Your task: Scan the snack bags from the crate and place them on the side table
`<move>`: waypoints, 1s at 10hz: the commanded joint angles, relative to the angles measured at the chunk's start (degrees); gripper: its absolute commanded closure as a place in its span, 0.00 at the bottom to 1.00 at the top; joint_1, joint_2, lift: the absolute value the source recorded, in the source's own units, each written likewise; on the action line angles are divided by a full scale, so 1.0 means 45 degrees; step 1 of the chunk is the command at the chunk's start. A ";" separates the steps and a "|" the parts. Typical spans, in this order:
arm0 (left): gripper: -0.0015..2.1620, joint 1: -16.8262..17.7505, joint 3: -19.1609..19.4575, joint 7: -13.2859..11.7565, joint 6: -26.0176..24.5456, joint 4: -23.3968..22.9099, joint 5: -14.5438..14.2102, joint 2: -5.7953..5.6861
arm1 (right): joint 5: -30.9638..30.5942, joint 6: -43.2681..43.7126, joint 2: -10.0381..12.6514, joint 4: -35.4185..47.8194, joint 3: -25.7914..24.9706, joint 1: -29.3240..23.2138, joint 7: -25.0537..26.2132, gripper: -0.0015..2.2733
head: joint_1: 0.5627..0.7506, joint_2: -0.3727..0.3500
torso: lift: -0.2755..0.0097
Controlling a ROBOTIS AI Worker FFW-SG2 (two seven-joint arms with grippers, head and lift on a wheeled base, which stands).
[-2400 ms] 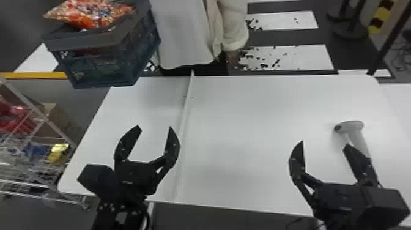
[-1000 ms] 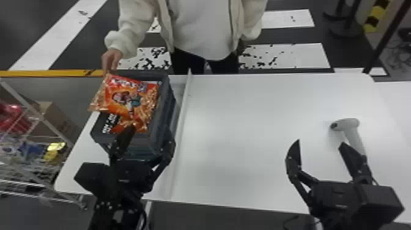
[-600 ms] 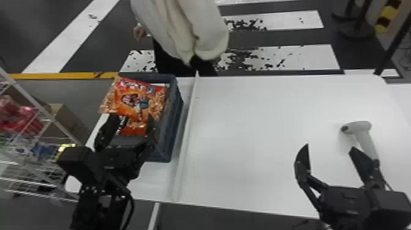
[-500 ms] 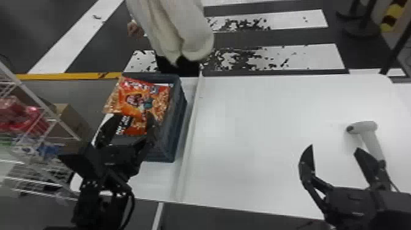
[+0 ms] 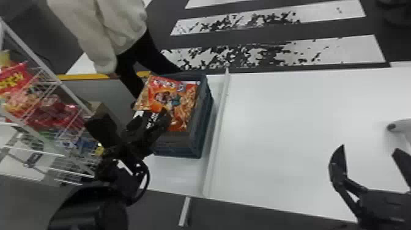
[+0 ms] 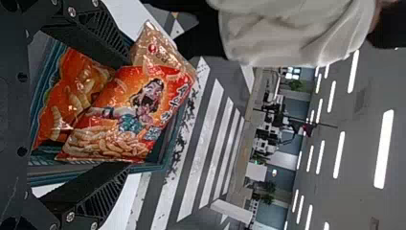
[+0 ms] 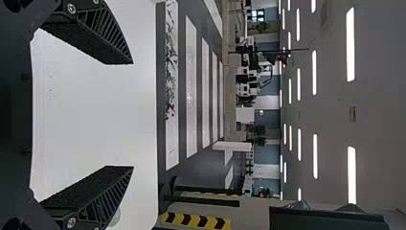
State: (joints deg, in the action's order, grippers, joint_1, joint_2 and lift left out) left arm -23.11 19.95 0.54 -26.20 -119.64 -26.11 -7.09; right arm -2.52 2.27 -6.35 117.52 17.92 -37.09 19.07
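Table [image 5: 290,137] and crate [image 5: 201,128] have shifted rightward in view, left gripper [image 5: 152,115] and right gripper [image 5: 369,148] jaws wide.

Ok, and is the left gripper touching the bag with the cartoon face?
Cannot tell. In both the head view and left wrist view, the left gripper overlaps the bag, but neither contact nor a gap is plain.

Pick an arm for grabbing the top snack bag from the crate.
Left, I'd say: the left gripper is by the crate, open fingers toward the top snack bag. The right gripper is across the divider, nearer the scanner.
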 commanded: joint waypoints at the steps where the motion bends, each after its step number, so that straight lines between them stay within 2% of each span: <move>1: 0.07 0.0585 0.0489 0.0075 -0.0693 0.0727 -0.0799 0.0111 | -0.0045 -0.0028 0.0005 0.0018 0.0120 0.0000 0.0000 0.04 | 0.70 0.97 | 0.79; 2: 0.07 0.1015 0.0665 0.0173 -0.0849 0.1293 -0.0994 0.0091 | -0.0084 -0.0067 -0.0014 0.0037 0.0218 -0.0020 0.0000 0.04 | 0.70 0.99 | 0.79; 4: 0.07 0.1991 0.1192 0.0212 -0.1904 0.2055 -0.1365 0.0091 | -0.0319 -0.0145 -0.0014 0.0213 0.0355 -0.0176 0.0000 0.04 | 0.70 1.00 | 0.79; 7: 0.07 0.3007 0.1505 0.0407 -0.3036 0.2524 -0.1990 0.0072 | -0.0573 -0.0184 -0.0014 0.0311 0.0628 -0.0332 0.0020 0.04 | 0.70 1.00 | 0.79; 8: 0.07 0.3417 0.1485 0.0446 -0.3466 0.2699 -0.1951 0.0052 | -0.0631 -0.0145 -0.0014 0.0311 0.0706 -0.0391 0.0020 0.04 | 0.70 1.00 | 0.79; 10: 0.07 0.4491 0.1485 0.0720 -0.3974 0.3774 -0.1971 -0.0006 | -0.0827 -0.0145 0.0005 0.0428 0.0862 -0.0586 0.0137 0.04 | 0.70 1.00 | 0.79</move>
State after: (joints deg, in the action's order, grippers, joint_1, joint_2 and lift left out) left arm -4.17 26.63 3.71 -43.37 -103.90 -34.95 -7.09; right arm -6.01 1.61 -6.33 119.24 21.62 -39.46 19.65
